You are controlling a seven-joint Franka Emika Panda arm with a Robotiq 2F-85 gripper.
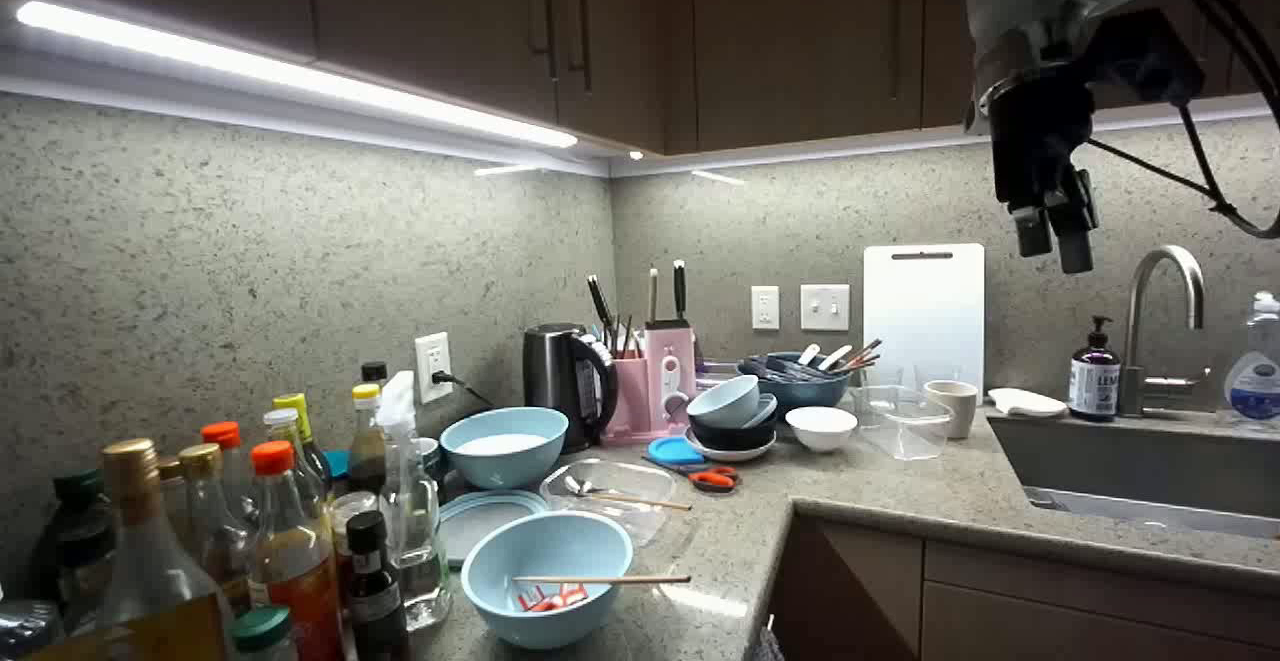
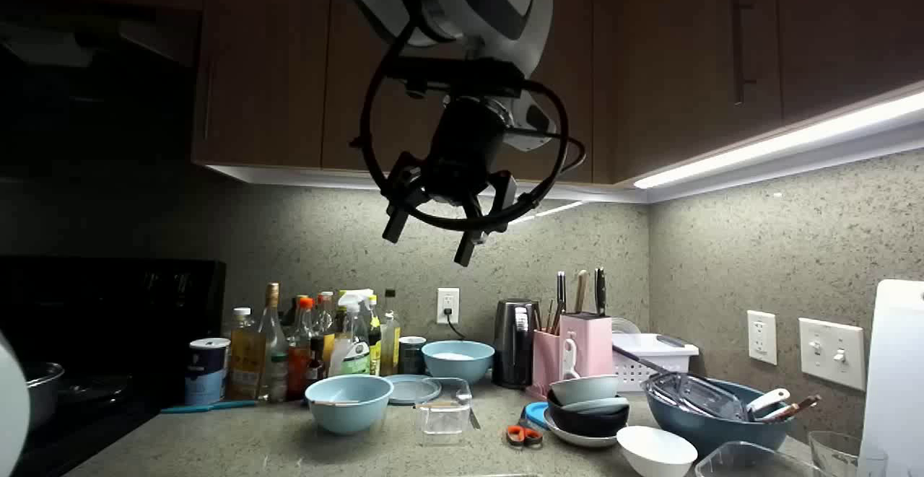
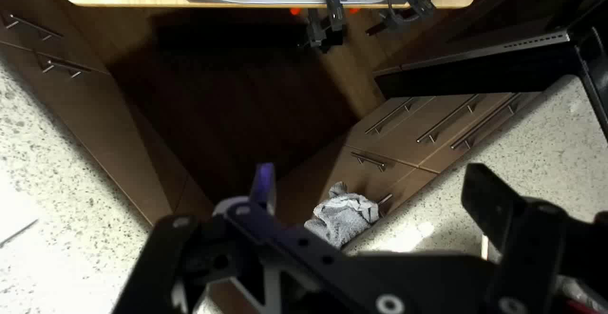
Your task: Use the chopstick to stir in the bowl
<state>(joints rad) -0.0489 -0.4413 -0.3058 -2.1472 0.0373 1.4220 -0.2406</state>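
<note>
The chopstick (image 1: 655, 579), a thin pale wooden stick, lies across the light blue bowl (image 1: 545, 631), one end inside over red-and-white pieces, the other jutting past the rim. This bowl (image 2: 350, 419) stands on the counter in both exterior views. High above the counter hangs my gripper (image 2: 429, 239), pointing down, its fingers wide apart with nothing between them. In an exterior view the gripper (image 1: 1055, 244) appears off toward the sink, well away from the bowl. In the wrist view, beside one finger of the gripper (image 3: 373, 185), a thin pale strip shows; it may be the chopstick's end.
Bottles (image 1: 290, 531) crowd beside the bowl. Behind it are a lid (image 1: 490, 521), a second blue bowl (image 1: 505, 466) and a clear container (image 2: 444, 419) with a wooden-handled utensil. Scissors (image 1: 712, 481), stacked bowls (image 2: 588, 419) and a pink knife block (image 2: 588, 347) stand farther along.
</note>
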